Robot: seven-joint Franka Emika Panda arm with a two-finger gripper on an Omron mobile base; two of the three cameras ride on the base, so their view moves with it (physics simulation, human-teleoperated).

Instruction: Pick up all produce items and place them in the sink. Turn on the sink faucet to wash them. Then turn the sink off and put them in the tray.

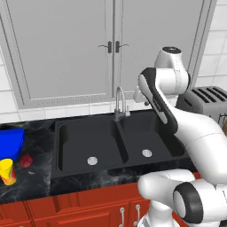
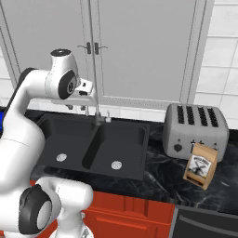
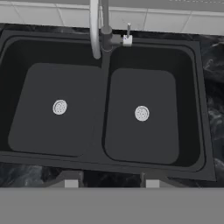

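Observation:
The small dark-red produce item (image 1: 26, 160) lies on the dark counter left of the sink, beside the blue tray (image 1: 9, 142). Both basins of the black double sink (image 1: 119, 142) (image 2: 93, 149) (image 3: 105, 113) hold nothing, each with a silver drain. At the back of the divider stands the grey sink faucet (image 1: 119, 103) (image 2: 98, 119) (image 3: 94, 30), its small side lever (image 3: 127, 39) to the right. No water runs. My gripper (image 3: 111, 183) (image 2: 78, 108) hangs high over the sink, looking down on it, open with nothing between its fingertips (image 3: 71, 183).
A yellow cup (image 1: 7, 171) with an orange-red band stands in front of the tray. On the counter to the sink's right are a silver toaster (image 2: 195, 128) (image 1: 206, 102) and a brown bag (image 2: 202, 165). Grey wall cabinets (image 1: 111, 46) hang behind the faucet.

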